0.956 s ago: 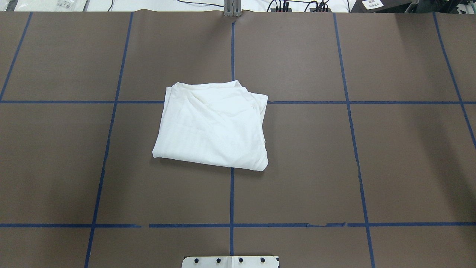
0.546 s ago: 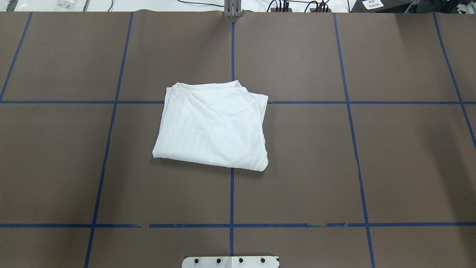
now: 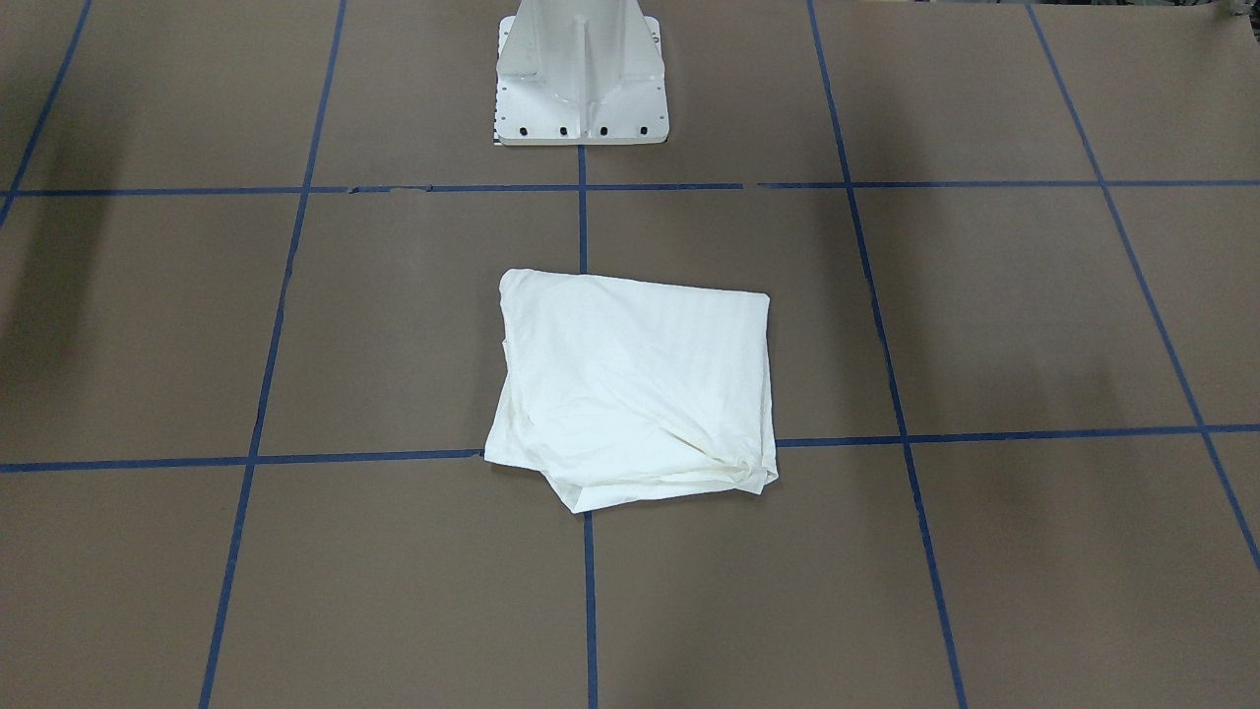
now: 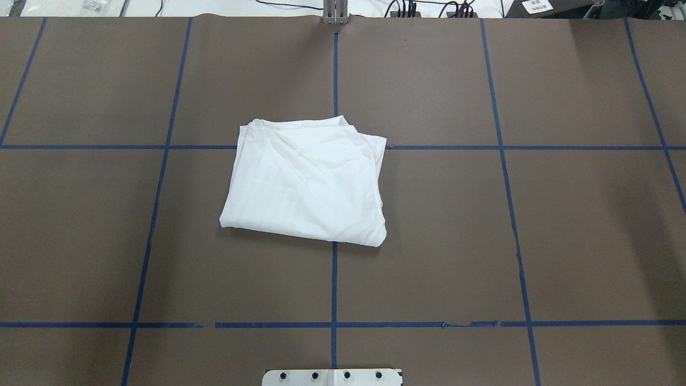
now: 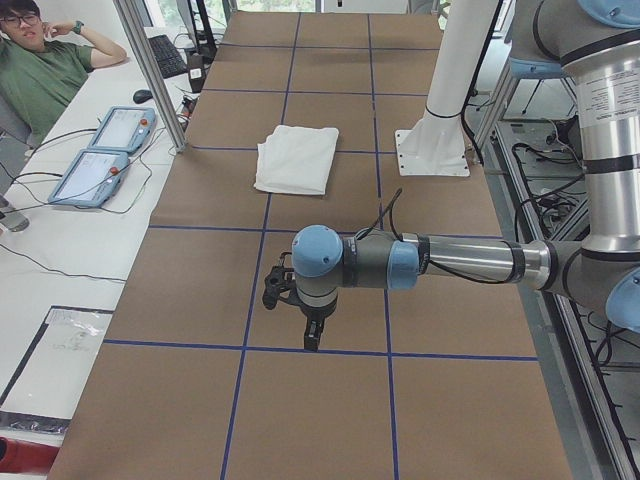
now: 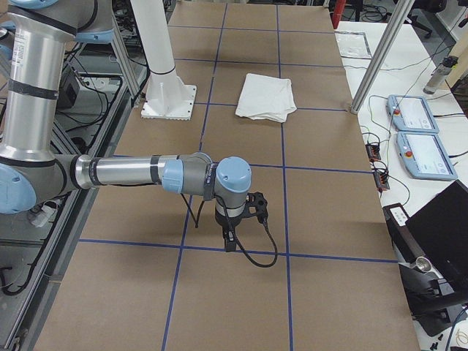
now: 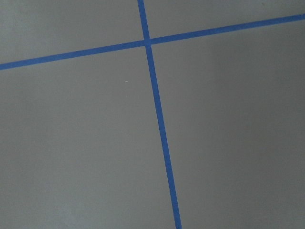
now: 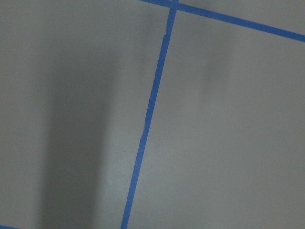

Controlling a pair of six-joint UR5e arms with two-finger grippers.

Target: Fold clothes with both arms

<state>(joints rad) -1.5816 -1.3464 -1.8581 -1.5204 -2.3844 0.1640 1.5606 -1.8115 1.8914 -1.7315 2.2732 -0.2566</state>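
Observation:
The clothes (image 4: 308, 179) lie as one folded white bundle at the table's middle, across the centre tape line; no print or collar shows. The clothes (image 3: 635, 384) have loose layered edges on the side away from the robot. No gripper touches the clothes (image 5: 297, 158), which also show in the exterior right view (image 6: 269, 96). My left gripper (image 5: 311, 336) hangs over bare table far from the shirt, fingers pointing down; I cannot tell if it is open or shut. My right gripper (image 6: 229, 238) hangs likewise at the other end, and its state cannot be told either. Both wrist views show only brown table and blue tape.
The white pedestal base (image 3: 581, 74) stands at the robot's side of the table. Blue tape lines (image 4: 334, 284) grid the brown surface. A seated person (image 5: 40, 70), two teach pendants (image 5: 100, 150) and a metal post (image 5: 150, 70) are beyond the far edge.

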